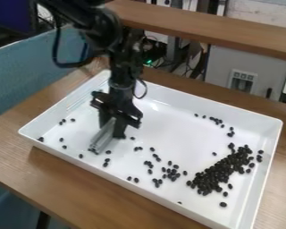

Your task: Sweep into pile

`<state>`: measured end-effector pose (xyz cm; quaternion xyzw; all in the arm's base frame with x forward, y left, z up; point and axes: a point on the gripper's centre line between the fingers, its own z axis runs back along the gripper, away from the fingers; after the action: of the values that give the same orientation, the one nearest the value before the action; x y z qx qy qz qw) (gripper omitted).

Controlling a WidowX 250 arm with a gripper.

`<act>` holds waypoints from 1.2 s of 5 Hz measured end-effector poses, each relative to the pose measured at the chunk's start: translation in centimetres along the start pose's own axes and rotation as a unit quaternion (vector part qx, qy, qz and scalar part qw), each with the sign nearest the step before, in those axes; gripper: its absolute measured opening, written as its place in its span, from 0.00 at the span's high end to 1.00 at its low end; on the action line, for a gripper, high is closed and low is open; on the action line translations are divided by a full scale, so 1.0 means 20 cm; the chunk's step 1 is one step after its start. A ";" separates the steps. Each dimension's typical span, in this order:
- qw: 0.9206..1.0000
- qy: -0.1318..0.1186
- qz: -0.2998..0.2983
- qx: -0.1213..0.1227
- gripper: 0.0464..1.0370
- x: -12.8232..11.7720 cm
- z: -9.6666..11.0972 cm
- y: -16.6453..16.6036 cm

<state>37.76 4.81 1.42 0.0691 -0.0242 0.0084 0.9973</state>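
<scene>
The black gripper (pixel 112 127) hangs low over the left part of the white tray (pixel 151 194), shut on a grey ribbed bar (pixel 102 136). The bar slants down to the tray floor, its lower end by a few black beans. A dense heap of black beans (pixel 220 173) lies at the tray's right side. Smaller groups (pixel 169 172) are scattered left of the heap, and single beans lie near the left corner and along the front. A loose line of beans (pixel 216 120) is towards the back right.
Raised walls surround the tray on a wooden table (pixel 20 152). Behind it runs a wooden shelf edge (pixel 211 29), with cables and a grey cabinet (pixel 247 71) beyond. A blue-green panel (pixel 26 67) stands at the left.
</scene>
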 end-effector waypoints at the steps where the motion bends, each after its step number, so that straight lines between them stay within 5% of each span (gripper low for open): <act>1: 1.000 0.006 -0.017 -0.015 0.65 -0.02 0.01 -0.15; 4: 0.994 -0.001 -0.085 -0.075 0.65 -0.16 0.09 -0.68; 6: 0.989 -0.002 -0.080 -0.126 0.65 -0.13 0.17 -0.81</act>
<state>35.26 -11.70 2.44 -0.0556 -0.0216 -0.0744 0.9954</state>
